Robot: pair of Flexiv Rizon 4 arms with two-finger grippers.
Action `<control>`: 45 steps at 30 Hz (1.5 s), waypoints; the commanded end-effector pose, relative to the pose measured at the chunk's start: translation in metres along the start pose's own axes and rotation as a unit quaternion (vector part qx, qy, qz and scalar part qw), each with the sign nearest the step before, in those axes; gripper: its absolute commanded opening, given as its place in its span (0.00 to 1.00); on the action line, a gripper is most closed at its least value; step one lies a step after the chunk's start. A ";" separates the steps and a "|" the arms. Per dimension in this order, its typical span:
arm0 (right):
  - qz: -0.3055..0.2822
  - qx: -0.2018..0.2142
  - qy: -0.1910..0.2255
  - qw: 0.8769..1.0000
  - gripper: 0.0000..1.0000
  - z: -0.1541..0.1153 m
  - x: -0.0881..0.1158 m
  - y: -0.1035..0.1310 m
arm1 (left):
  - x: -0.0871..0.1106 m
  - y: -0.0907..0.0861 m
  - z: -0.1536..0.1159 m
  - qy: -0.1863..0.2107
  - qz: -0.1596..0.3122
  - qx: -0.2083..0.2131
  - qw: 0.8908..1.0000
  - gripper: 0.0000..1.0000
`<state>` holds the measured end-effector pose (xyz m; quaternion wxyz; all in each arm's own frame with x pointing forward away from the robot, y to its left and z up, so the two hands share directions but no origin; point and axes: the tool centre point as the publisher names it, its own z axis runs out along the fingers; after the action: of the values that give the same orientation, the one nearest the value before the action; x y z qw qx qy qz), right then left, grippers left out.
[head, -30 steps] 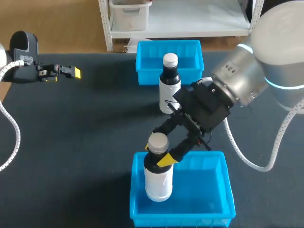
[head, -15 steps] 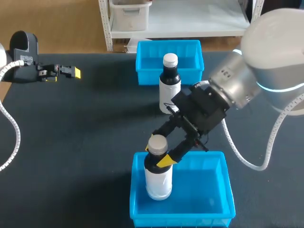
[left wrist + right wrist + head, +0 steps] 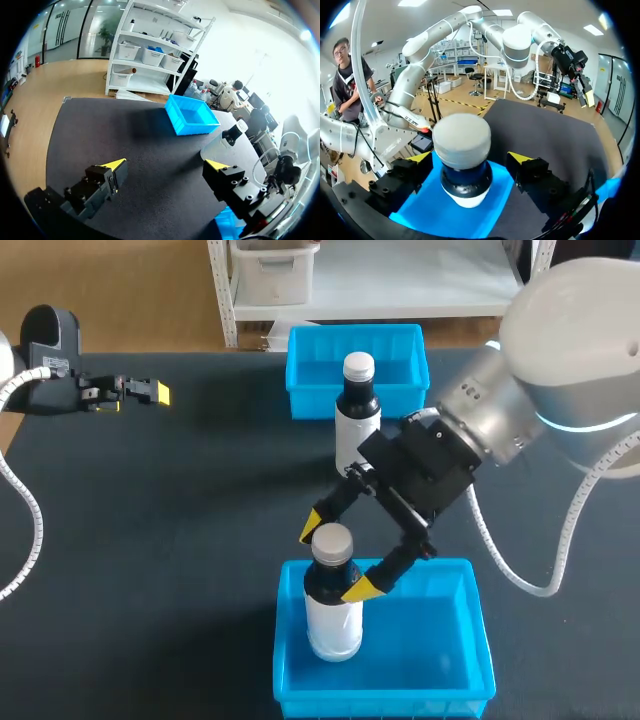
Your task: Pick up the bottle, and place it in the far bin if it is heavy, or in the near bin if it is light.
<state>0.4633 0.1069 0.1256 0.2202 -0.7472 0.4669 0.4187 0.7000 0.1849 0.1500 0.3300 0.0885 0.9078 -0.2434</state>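
The left arm [image 3: 40, 360] is seen over the table's [image 3: 180, 540] far left corner, and the left gripper [image 3: 140, 392] is held above the dark surface near the far edge. In the left wrist view the left gripper [image 3: 165, 165] is spread wide, with nothing held between its fingers [image 3: 114, 166].

At the middle of the far edge, the far bin [image 3: 305, 400] is set. In the head view, nothing can be made out in what shows of it. The other bottle [image 3: 357, 415], dark with a white label and a pale cap, is stood upright on the table just in front of that bin's near wall. In the left wrist view it [image 3: 224, 142] is seen beside the far bin [image 3: 195, 129], partly hidden by a finger.

At the middle of the near edge, the near bin [image 3: 290, 680] is placed. The bottle [image 3: 333, 615], white-bodied with a dark neck and a pale cap, is stood upright in the bin's left part, close to the left wall.

The right gripper [image 3: 338, 558] is held around the bottle's neck. Its jaws are parted, one finger on each side. In the right wrist view the bottle [image 3: 462, 160] is seen between the fingers [image 3: 520, 159] of the right gripper [image 3: 470, 157], with a gap on either side, so nothing is clamped. The right arm [image 3: 560, 390] is brought in from the right edge.
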 end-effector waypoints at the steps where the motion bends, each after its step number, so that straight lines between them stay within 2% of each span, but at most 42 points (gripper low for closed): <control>1: 0.018 0.012 0.013 1.000 1.00 -0.024 0.012 0.000 | 0.000 0.000 0.000 0.000 0.000 0.000 1.000 1.00; 7: 0.059 0.060 0.049 0.995 1.00 -0.072 0.047 -0.013 | 0.000 0.000 0.000 0.000 0.000 0.000 1.000 1.00; 12: 0.089 0.119 0.063 0.987 1.00 -0.113 0.070 -0.040 | 0.000 0.000 0.000 0.000 0.000 0.000 1.000 1.00; 17: 0.119 0.165 0.050 0.978 1.00 -0.147 0.087 -0.074 | 0.000 0.000 0.000 0.000 0.000 0.000 1.000 1.00; 25: 0.161 0.242 0.028 0.956 1.00 -0.192 0.109 -0.133 | 0.000 0.000 0.000 0.000 0.000 0.000 1.000 1.00; 30: 0.160 0.256 0.026 0.953 1.00 -0.201 0.112 -0.169 | 0.000 0.000 0.000 0.000 0.000 0.000 1.000 1.00; 35: 0.149 0.258 0.020 0.954 1.00 -0.198 0.107 -0.194 | 0.000 0.000 0.000 0.000 0.000 0.000 1.000 1.00; 40: 0.152 0.256 0.008 0.955 1.00 -0.187 0.104 -0.210 | 0.000 0.000 0.000 0.000 0.000 0.000 1.000 1.00; 45: 0.153 0.247 -0.004 0.957 1.00 -0.174 0.099 -0.217 | 0.000 0.000 0.000 0.000 0.000 0.000 1.000 1.00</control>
<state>0.7401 0.0259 0.1300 0.3366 -0.5853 0.6671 0.3149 0.7000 0.1849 0.1500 0.3300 0.0885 0.9078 -0.2433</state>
